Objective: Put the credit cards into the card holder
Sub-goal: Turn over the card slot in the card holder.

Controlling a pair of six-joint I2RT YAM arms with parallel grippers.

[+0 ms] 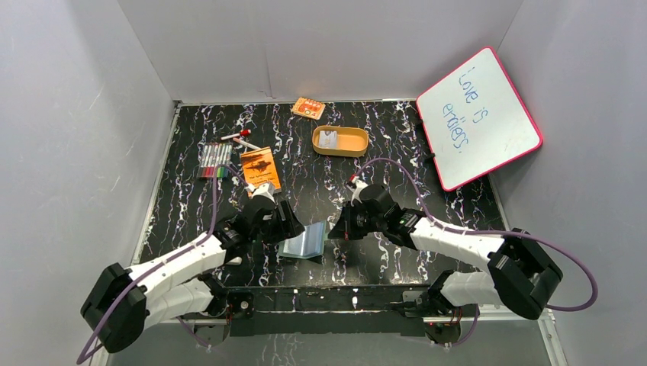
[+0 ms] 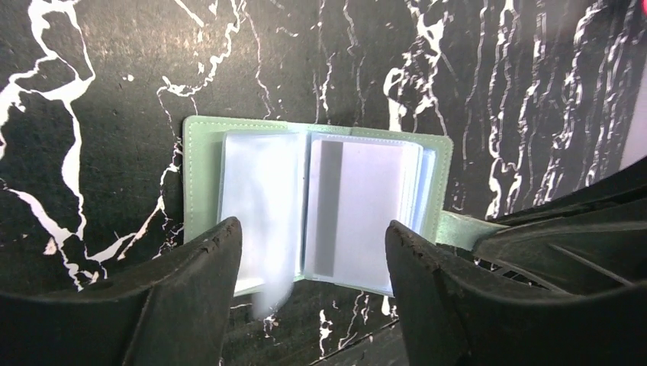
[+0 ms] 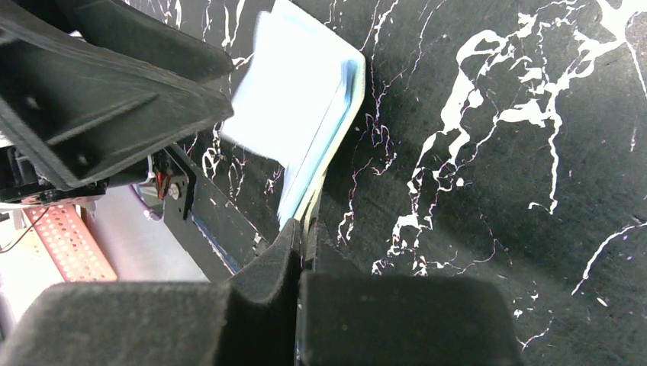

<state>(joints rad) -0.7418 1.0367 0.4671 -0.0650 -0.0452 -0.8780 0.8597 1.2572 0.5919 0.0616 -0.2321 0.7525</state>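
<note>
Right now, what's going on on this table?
The green card holder is held open, tilted up off the black marbled table. The right hand is shut on its edge, and the left hand hangs open just above it. One pale card lies in the tan tray at the back, not yet in the holder.
</note>
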